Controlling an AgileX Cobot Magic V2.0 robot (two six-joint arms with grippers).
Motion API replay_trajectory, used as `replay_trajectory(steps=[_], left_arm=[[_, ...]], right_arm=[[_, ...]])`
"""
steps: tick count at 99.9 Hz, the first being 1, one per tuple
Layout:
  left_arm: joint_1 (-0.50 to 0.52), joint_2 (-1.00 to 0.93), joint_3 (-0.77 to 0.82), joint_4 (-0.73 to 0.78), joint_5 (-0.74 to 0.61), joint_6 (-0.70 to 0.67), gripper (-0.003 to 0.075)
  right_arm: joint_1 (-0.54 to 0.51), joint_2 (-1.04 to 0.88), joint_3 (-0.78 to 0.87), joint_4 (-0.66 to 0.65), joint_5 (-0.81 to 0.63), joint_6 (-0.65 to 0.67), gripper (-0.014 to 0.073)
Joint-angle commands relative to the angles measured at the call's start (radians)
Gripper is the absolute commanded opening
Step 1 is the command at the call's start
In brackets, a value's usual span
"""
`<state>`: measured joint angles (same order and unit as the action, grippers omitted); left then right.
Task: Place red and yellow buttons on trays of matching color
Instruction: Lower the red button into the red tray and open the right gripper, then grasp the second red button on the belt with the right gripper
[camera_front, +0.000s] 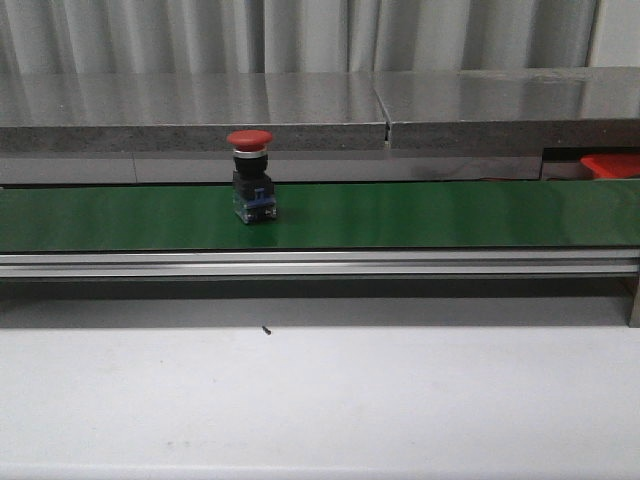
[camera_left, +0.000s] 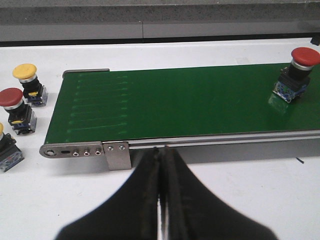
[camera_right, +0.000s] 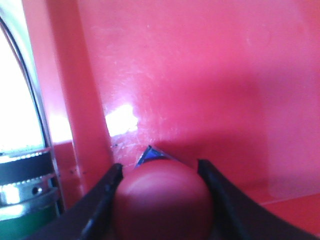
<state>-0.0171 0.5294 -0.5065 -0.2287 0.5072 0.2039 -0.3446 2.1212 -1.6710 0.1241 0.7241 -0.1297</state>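
Note:
A red button (camera_front: 250, 175) with a black and blue body stands upright on the green belt (camera_front: 420, 215); it also shows in the left wrist view (camera_left: 296, 74). My left gripper (camera_left: 162, 150) is shut and empty, well above the white table just in front of the belt's near rail. My right gripper (camera_right: 160, 172) is opening around another red button (camera_right: 162, 202), its fingers on either side of the cap, right over the floor of the red tray (camera_right: 200, 75). A corner of the red tray (camera_front: 612, 165) shows at the far right behind the belt. No yellow tray is in view.
On the table past the belt's end stand a yellow button (camera_left: 27, 80), a red button (camera_left: 15, 106) and part of a third (camera_left: 6, 152). The belt's metal end bracket (camera_left: 85, 150) is close to my left gripper. A grey shelf (camera_front: 300, 120) runs behind the belt.

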Motion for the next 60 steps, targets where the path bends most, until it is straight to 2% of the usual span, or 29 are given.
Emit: replay_trajectory(steps=[1,10,17,40,60], left_arm=[[-0.007,0.0,-0.026,-0.017,-0.074,-0.002,-0.0019],[-0.007,0.0,-0.026,-0.017,-0.074,-0.002,-0.0019],[-0.007,0.0,-0.026,-0.017,-0.074,-0.002,-0.0019],[-0.007,0.0,-0.026,-0.017,-0.074,-0.002,-0.0019],[-0.007,0.0,-0.026,-0.017,-0.074,-0.002,-0.0019]], right_arm=[[0.0,-0.059,-0.033,-0.019,-0.031,-0.012,0.0431],[0.0,-0.074,-0.033,-0.039,-0.021,-0.012,0.0531],[0.0,-0.096,-0.035,-0.056,-0.019,-0.012,0.0567],[0.0,-0.212,-0.035,-0.066,0.014,-0.012,0.0566],[0.02,-0.332,-0.017,-0.065,0.148,-0.064,0.0566]])
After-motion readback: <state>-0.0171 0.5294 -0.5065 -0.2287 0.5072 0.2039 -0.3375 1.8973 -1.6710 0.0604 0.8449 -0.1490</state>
